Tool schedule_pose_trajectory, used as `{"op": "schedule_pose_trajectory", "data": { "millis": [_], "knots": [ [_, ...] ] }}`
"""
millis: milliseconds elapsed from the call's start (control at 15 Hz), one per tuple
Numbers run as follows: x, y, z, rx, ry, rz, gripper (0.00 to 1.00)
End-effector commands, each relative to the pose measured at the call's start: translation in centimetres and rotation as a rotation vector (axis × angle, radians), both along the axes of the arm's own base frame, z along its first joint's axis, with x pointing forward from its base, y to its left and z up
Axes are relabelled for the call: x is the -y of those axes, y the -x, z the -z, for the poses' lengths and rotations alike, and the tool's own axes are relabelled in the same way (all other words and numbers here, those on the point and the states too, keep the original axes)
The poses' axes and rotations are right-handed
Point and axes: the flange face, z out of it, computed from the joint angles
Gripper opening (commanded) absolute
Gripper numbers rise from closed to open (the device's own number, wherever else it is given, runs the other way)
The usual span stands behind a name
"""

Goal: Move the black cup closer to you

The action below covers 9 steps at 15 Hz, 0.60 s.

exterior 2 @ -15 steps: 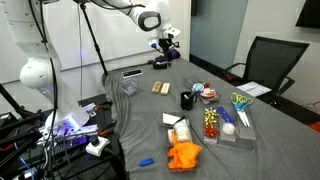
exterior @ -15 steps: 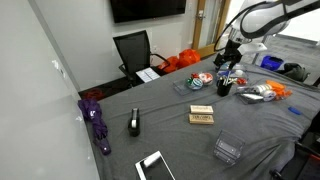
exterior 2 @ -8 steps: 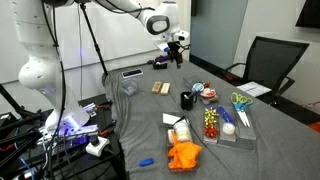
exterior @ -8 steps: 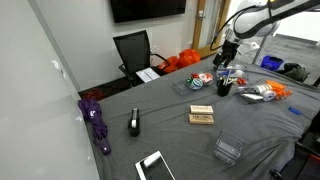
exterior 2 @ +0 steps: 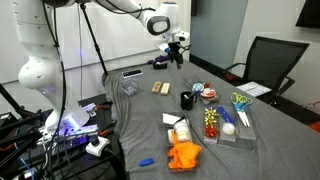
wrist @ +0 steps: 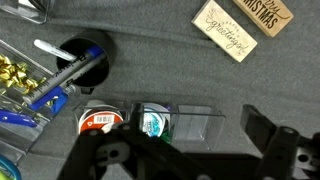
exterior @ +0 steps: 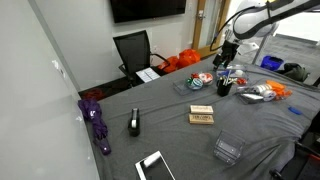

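Note:
The black cup (exterior: 225, 88) stands on the grey table with blue pens sticking out of it. It also shows in an exterior view (exterior 2: 188, 99) and at the upper left of the wrist view (wrist: 80, 55). My gripper (exterior: 229, 56) hangs in the air above and beyond the cup, apart from it, as also seen in an exterior view (exterior 2: 178, 50). In the wrist view the gripper (wrist: 190, 140) has its fingers spread wide with nothing between them. They are over a clear box, with the cup off to the left.
A clear box with round spools (wrist: 150, 120) lies beside the cup. Two wooden Christmas stamps and a black stapler (exterior: 134, 123) lie mid-table. A tray of supplies (exterior 2: 225, 125), an orange cloth (exterior 2: 185, 155), a purple umbrella (exterior: 97, 120) and an office chair (exterior: 133, 50) are around.
A second ago the gripper moved sideways, closer to the spot above the cup, and is still moving. The cup has not moved.

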Motion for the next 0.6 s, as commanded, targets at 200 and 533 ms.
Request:
{"op": "schedule_pose_trajectory", "data": {
  "millis": [200, 533],
  "knots": [
    [2.4, -0.5, 4.6, -0.059, -0.013, -0.024, 1.0],
    [4.0, -0.9, 7.4, -0.072, -0.026, -0.029, 1.0]
  ]
}}
